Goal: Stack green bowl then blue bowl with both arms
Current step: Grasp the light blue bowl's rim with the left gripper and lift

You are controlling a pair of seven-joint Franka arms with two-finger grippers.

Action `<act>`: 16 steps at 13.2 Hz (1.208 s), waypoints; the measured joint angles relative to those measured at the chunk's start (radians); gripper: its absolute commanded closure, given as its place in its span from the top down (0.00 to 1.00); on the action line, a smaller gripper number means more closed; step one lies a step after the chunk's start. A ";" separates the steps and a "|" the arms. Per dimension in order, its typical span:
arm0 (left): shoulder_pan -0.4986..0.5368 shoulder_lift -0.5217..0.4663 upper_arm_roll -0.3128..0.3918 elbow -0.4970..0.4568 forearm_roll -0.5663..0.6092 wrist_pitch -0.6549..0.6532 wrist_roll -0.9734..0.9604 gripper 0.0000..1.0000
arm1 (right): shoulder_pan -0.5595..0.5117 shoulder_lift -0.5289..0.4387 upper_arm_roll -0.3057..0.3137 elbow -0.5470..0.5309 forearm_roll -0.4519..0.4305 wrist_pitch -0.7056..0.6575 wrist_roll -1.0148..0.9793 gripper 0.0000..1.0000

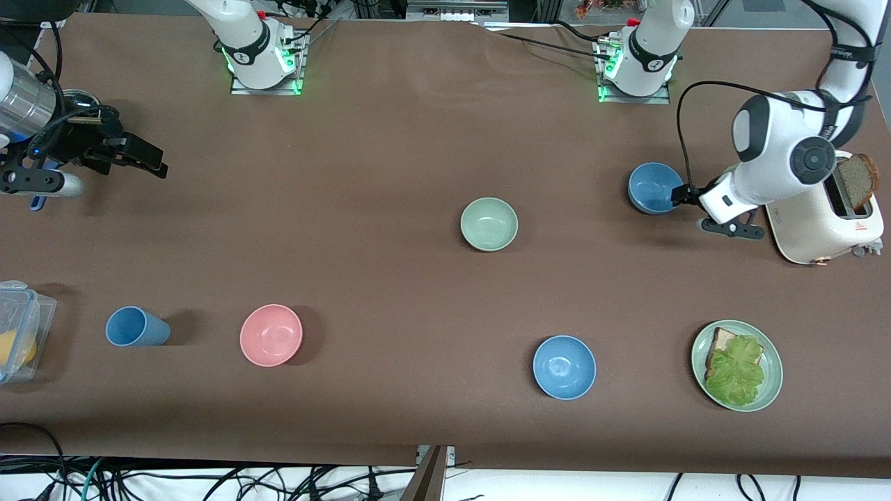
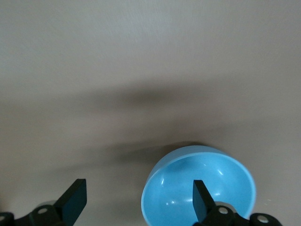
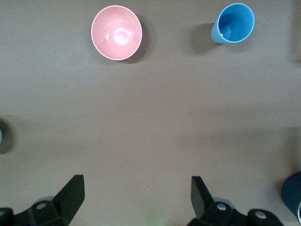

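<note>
Pink bowl (image 1: 271, 335) beside blue cup (image 1: 136, 327); brighter blue bowl (image 1: 564, 367); green plate (image 1: 771, 376); toaster (image 1: 828, 223).

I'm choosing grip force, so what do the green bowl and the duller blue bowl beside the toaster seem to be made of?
The green bowl looks like matte plastic or melamine: flat pale colour, soft shading, no sharp glints. The blue bowl looks like the same moulded ware but slightly glossier: small highlights show inside it in the left wrist view. Glazed ceramic can't be ruled out.

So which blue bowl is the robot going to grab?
Find the white toaster at the left arm's end. The blue bowl sits beside it, under the open left gripper. It's duller than the brighter blue bowl nearer the front camera.
</note>
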State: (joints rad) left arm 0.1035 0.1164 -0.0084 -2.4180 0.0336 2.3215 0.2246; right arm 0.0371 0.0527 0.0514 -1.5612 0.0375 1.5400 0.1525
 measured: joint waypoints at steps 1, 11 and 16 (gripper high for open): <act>0.002 0.005 0.000 -0.043 0.000 0.060 0.013 0.97 | 0.002 0.003 0.005 0.000 -0.012 0.000 0.000 1.00; 0.021 0.065 -0.003 -0.105 0.000 0.168 0.145 0.00 | 0.004 0.008 0.009 0.019 -0.047 0.010 -0.032 1.00; 0.021 0.032 -0.019 -0.098 0.000 0.138 0.172 0.00 | 0.014 0.007 0.013 0.024 -0.048 0.011 -0.030 1.00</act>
State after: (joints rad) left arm 0.1250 0.1482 -0.0275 -2.5158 0.0339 2.4599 0.3970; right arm 0.0515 0.0601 0.0645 -1.5375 -0.0108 1.5512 0.1220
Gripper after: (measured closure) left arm 0.938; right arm 0.000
